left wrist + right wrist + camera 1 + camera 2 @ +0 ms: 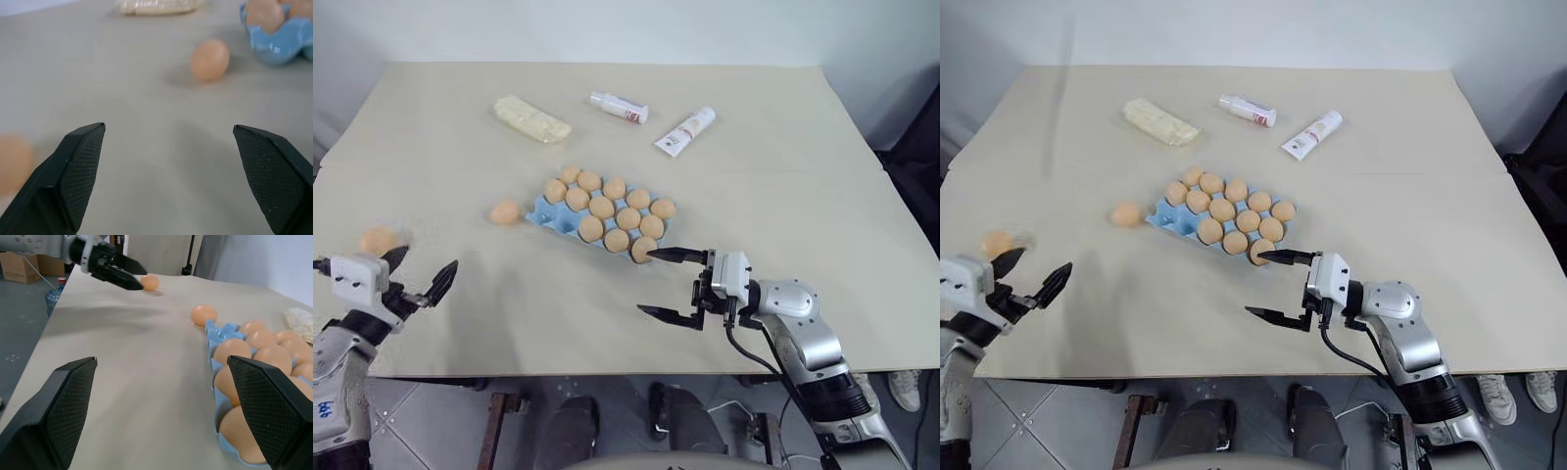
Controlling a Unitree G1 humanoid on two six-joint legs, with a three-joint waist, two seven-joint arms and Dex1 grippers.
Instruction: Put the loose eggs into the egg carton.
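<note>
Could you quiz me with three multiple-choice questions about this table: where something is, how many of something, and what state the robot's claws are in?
1. Where does the egg nearest the egg carton lie?
A. on the table just beside the carton's left end
B. between the two white tubes
C. on the pale wrapped block

2. How many loose eggs lie outside the carton?
A. none
B. two
C. five

3. How does the left gripper stand?
A. shut on an egg
B. open, holding nothing
C. shut on a tube

Answers: 1 A, the near loose egg sits by the blue tray. 2 B, that one plus the far loose egg. 3 B, its fingers are spread, nothing between.
</note>
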